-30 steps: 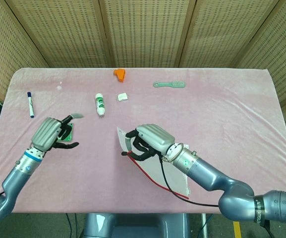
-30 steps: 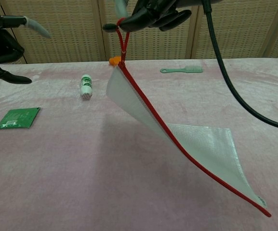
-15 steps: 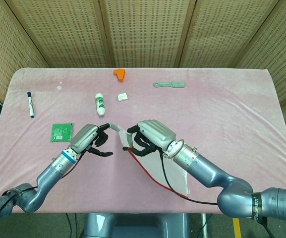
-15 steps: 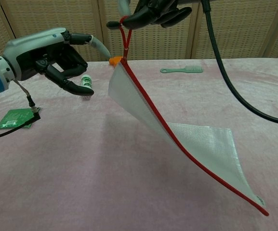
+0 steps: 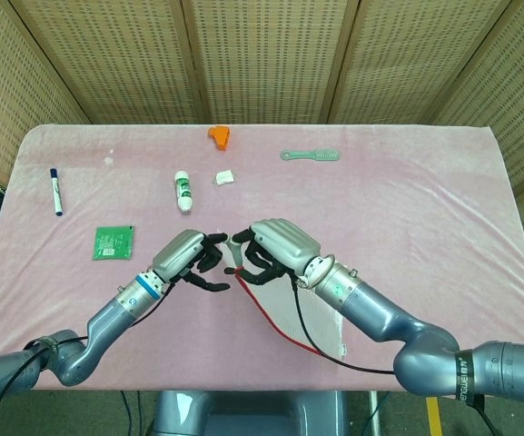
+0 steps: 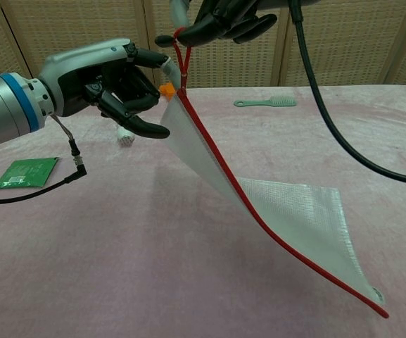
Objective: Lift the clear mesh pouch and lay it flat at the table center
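Observation:
The clear mesh pouch with a red zipper edge hangs slanted. Its lower right corner rests on the pink table. My right hand pinches the red pull loop at its top and holds that end high. In the head view the right hand is near the table's middle front, and the pouch shows partly under its arm. My left hand is right beside the pouch's upper corner, fingers apart and holding nothing. I cannot tell whether they touch the mesh. The left hand sits just left of the right one.
A green packet lies at the left, with a marker beyond it. A white tube, a small white block, an orange piece and a green comb lie toward the back. Black cables hang from both wrists.
My left hand has swung right from the green packet to the pouch's upper corner. The right hand keeps the pull loop raised, almost still.

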`<action>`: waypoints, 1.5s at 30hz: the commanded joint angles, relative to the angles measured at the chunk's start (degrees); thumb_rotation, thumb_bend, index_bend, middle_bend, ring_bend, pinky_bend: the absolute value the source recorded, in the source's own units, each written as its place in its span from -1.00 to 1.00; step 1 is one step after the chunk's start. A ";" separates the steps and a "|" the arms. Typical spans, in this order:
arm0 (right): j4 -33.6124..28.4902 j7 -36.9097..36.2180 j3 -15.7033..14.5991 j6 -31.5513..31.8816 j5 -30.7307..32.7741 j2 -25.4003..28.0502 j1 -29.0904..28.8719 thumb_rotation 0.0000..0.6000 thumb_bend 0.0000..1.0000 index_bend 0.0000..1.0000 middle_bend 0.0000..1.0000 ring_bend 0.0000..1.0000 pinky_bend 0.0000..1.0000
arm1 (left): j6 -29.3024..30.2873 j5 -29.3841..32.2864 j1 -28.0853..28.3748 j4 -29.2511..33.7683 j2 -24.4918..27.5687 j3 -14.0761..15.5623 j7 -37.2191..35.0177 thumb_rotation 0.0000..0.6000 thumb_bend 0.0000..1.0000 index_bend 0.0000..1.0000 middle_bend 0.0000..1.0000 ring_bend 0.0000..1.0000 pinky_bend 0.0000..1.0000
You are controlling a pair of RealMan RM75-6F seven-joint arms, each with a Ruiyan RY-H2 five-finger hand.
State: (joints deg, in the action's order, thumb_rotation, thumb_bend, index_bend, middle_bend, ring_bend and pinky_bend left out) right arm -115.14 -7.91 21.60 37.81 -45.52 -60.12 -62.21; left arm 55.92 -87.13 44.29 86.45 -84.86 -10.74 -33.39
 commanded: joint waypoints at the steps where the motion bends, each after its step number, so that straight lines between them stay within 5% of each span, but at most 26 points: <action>1: 0.03 0.00 -0.09 0.04 0.04 -0.05 -0.09 1.00 0.80 0.60 0.96 0.84 1.00 | -0.38 0.50 0.29 0.10 -0.11 0.12 -0.77 1.00 -0.49 -0.10 0.77 0.62 0.82; 8: 0.10 -0.23 -0.24 0.13 0.03 0.08 -0.10 1.00 0.80 0.60 0.96 0.83 1.00 | -2.24 2.40 1.12 1.25 -0.16 -0.03 -3.96 1.00 0.06 0.33 0.78 0.62 0.82; 11: 0.02 -0.46 -0.31 0.18 -0.20 0.32 0.12 1.00 0.80 0.60 0.96 0.83 1.00 | -2.26 3.49 1.32 1.37 -0.56 -0.54 -4.04 1.00 0.14 0.50 0.79 0.62 0.82; 28: -0.95 -1.74 -3.92 3.73 -13.00 0.77 7.50 1.00 0.80 0.60 0.96 0.83 1.00 | -1.92 12.07 0.62 4.52 -1.29 -5.61 -7.20 1.00 0.25 0.69 0.80 0.62 0.82; 45: 1.62 -1.64 -5.19 3.66 -14.03 -2.18 8.05 1.00 0.80 0.60 0.96 0.84 1.00 | -2.75 11.36 -0.14 7.61 1.35 -6.70 -12.13 1.00 0.25 0.71 0.80 0.62 0.82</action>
State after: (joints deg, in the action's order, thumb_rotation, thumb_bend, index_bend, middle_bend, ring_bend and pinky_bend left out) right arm -113.62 -9.69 16.45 41.46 -59.71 -62.17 -54.08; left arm 53.15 -75.68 44.18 93.98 -83.59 -17.39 -45.42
